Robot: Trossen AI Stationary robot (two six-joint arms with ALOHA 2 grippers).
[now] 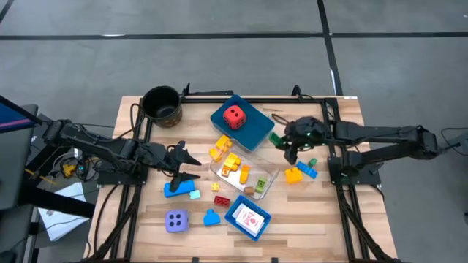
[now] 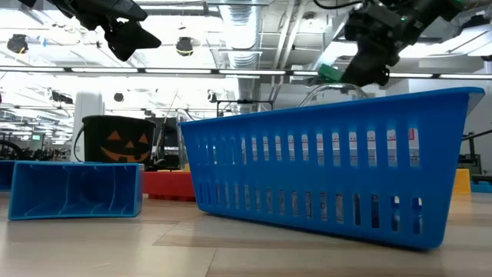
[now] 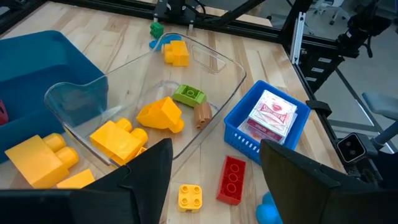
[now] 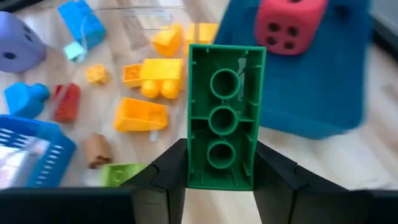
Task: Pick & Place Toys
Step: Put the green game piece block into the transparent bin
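Right gripper [image 4: 221, 177] pinches a green 8-stud brick [image 4: 224, 134], right of centre. Left gripper [image 1: 189, 165] hangs unclenched, 0 toys held, left of the clear tray [image 1: 272, 174]

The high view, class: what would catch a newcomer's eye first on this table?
Probably the red foam die with dark dots, sitting on the upturned dark blue tray at the table's far middle. Next, the right gripper, beside that tray, shut on a green plastic brick. The left gripper hangs open over a blue plastic brick, near the clear plastic tray of yellow bricks.
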